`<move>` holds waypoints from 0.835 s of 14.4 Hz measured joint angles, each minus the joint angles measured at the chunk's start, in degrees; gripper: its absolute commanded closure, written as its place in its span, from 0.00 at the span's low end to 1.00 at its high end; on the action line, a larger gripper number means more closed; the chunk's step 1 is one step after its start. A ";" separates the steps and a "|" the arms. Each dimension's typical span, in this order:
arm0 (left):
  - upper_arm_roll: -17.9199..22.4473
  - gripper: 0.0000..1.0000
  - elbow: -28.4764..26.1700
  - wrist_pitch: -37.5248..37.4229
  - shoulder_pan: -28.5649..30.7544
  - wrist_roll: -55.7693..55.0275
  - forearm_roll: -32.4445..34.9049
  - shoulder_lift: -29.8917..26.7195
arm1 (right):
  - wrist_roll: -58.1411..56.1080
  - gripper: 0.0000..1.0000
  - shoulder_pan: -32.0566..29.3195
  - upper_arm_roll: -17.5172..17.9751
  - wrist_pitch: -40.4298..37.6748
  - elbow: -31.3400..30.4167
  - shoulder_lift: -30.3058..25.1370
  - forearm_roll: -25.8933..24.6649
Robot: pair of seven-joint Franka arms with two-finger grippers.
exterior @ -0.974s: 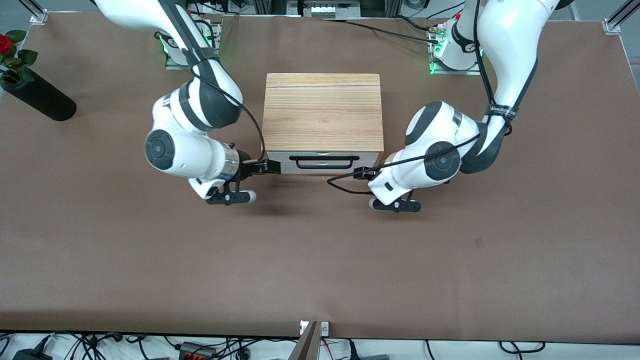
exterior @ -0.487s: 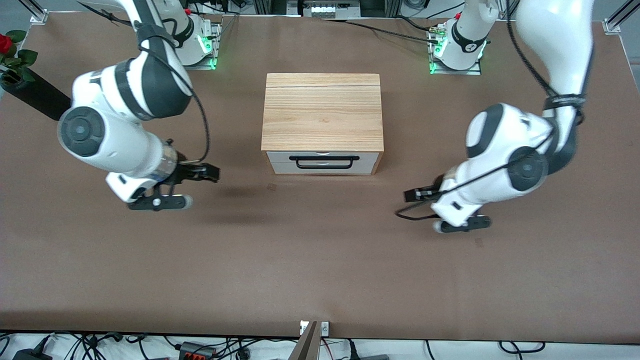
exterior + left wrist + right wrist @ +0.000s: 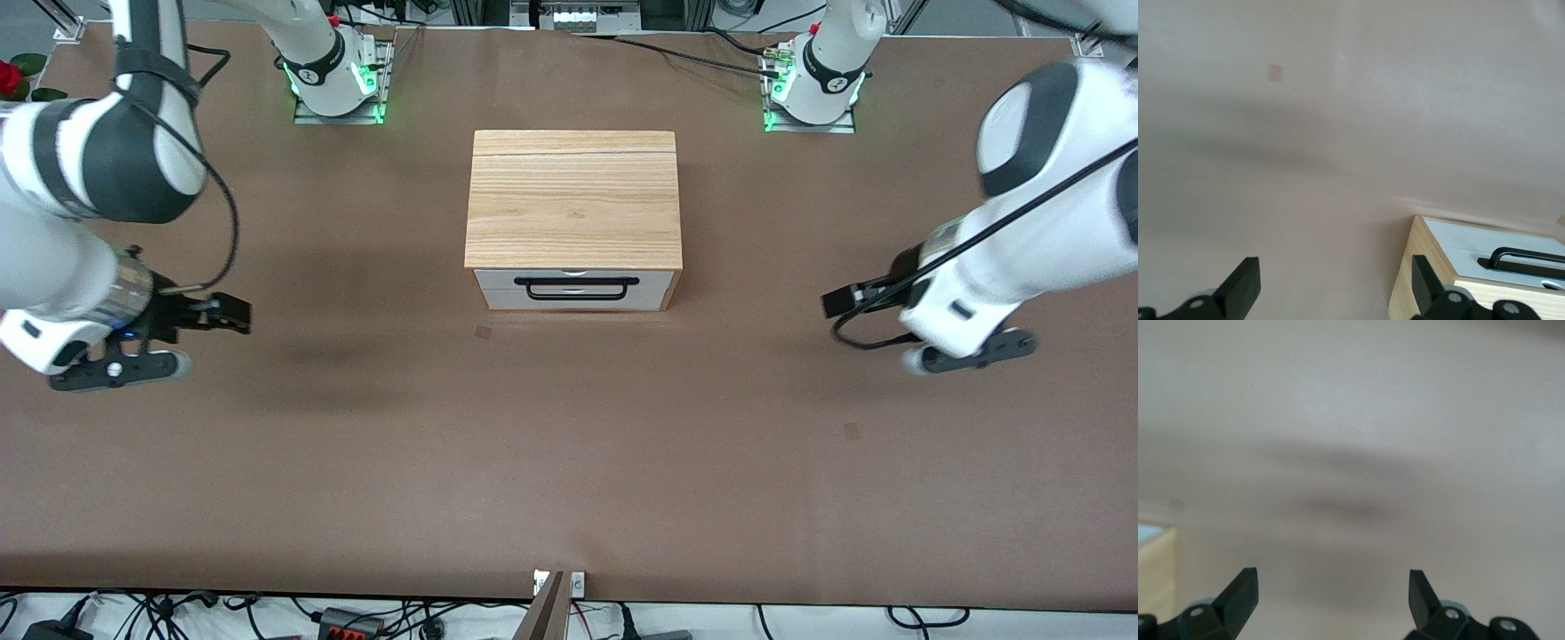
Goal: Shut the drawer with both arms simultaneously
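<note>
The drawer [image 3: 573, 303] has a white front and a black bar handle [image 3: 576, 286]. It sits flush in the light-oak cabinet [image 3: 573, 196], and no wood interior shows. My left gripper [image 3: 840, 300] is open and empty over bare table toward the left arm's end, well away from the cabinet. Its wrist view shows the fingers [image 3: 1245, 283] wide apart, with the drawer front [image 3: 1471, 241] beside one of them. My right gripper [image 3: 233, 316] is open and empty over bare table toward the right arm's end. It is also open in its wrist view [image 3: 1330, 590], where a cabinet corner [image 3: 1151, 560] shows.
A red rose [image 3: 9, 76] shows at the table corner by the right arm's end, mostly hidden by that arm. The green-lit bases [image 3: 333, 76] [image 3: 813, 84] stand along the table edge farthest from the front camera. The brown tabletop [image 3: 569, 444] stretches wide nearer the front camera.
Both grippers have swung away from the drawer front, each out toward its own arm's end of the table. The drawer and cabinet have not moved.
</note>
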 measured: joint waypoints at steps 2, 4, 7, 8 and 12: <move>2.50 0.00 0.09 -2.49 0.04 0.03 0.03 -2.90 | -3.52 0.00 -0.02 -2.62 -3.89 2.45 -0.12 0.00; 3.99 0.00 0.06 -3.95 0.04 0.05 0.04 -3.88 | -5.15 0.00 -0.02 -4.37 -7.21 4.21 -0.28 0.00; 4.30 0.00 -0.32 -5.28 -0.22 0.06 0.17 -3.96 | -5.75 0.00 0.06 -4.80 -8.31 4.88 -1.43 -1.32; 4.26 0.00 -0.80 -5.79 -0.49 0.06 0.40 -4.24 | -5.80 0.00 0.09 -4.79 -8.57 4.89 -1.81 -2.14; 4.06 0.00 -4.43 -5.83 -0.92 0.06 0.79 -6.84 | -5.81 0.00 -2.60 -1.60 -10.13 3.54 -3.06 -2.66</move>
